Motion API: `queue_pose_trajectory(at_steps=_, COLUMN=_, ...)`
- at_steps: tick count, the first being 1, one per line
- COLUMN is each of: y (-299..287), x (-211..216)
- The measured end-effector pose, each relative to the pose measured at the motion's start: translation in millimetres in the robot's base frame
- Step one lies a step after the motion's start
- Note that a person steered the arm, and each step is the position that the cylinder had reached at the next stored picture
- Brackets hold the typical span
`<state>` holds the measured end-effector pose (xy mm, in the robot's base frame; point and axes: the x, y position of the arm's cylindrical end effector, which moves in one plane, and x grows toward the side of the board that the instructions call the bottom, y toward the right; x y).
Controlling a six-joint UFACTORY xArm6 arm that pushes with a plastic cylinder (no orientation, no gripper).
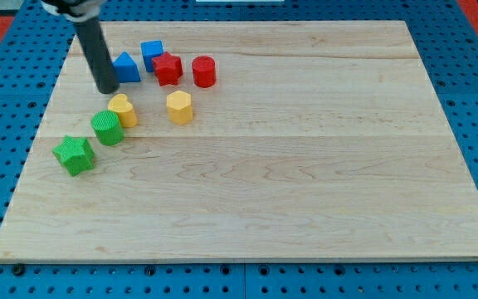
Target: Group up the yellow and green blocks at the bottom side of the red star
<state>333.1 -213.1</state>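
Observation:
The red star point(168, 68) lies near the view's top left on the wooden board point(305, 183). Below it sit a yellow hexagonal block point(179, 107) and a rounded yellow block point(124, 110). A green cylinder point(107, 128) touches the rounded yellow block at its lower left. A green star point(74, 154) lies further down and left, apart from the cylinder. My tip point(108, 90) stands just above and left of the rounded yellow block, beside the blue triangle point(126, 67).
A blue cube point(152, 53) sits just left of and above the red star. A red cylinder point(204, 71) stands to the star's right. The board's left edge runs close to the green star. Blue pegboard surrounds the board.

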Motion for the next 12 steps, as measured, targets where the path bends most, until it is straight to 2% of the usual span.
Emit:
queue_pose_trajectory(at_steps=1, y=39.7, x=-31.5)
queue_pose_trajectory(at_steps=2, y=57.0, x=-26.2)
queue_pose_trajectory(at_steps=3, y=-4.1, x=-2.4)
queue_pose_trajectory(at_steps=4, y=-8.2, x=54.7)
queue_pose_trajectory(at_steps=5, y=74.6, x=87.6)
queue_pose_trajectory(at_steps=6, y=29.6, x=76.5)
queue_pose_trajectory(at_steps=7, y=-32.1, x=120.5)
queue_pose_trajectory(at_steps=8, y=-70.2, x=158.6)
queue_pose_trajectory(at_steps=9, y=-43.9, x=188.7)
queue_pose_trajectory(at_steps=11, y=46.1, x=124.4)
queue_pose_trajectory(at_steps=12, y=37.0, x=141.8)
